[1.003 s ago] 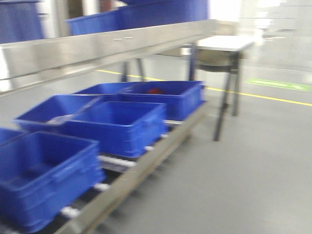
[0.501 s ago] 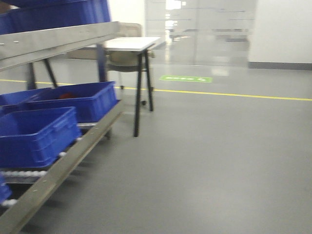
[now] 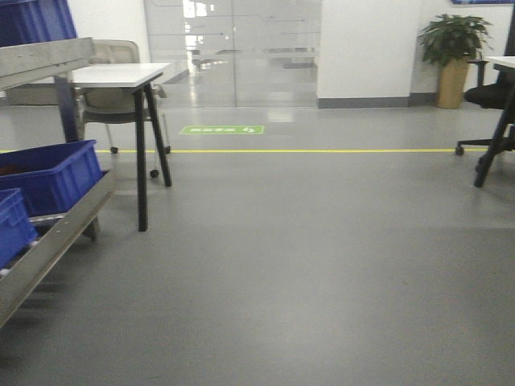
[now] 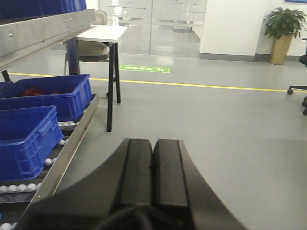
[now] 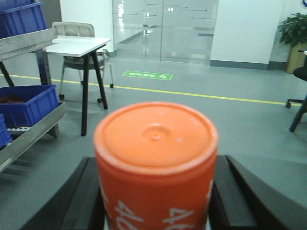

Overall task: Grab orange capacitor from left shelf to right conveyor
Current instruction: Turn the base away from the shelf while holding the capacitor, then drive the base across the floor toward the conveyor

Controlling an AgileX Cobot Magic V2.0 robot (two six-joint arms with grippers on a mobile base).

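Capacitor: the small orange capacitor [image 5: 156,143], a cylinder printed with white digits, is gripped between the black fingers [image 5: 81,196] of the right gripper [image 5: 157,160]; one finger is seen at each side, and the round top cap rises above them.
Right fingers: clamped on the cylinder's sides.
Left gripper [image 4: 153,143]: its black fingers are pressed flat together.
Shelf: the brushed stainless-steel shelf [image 3: 40,60] is seen far left, well apart from the capacitor.
Bins: blue plastic bins [image 3: 48,173] are set beneath it.
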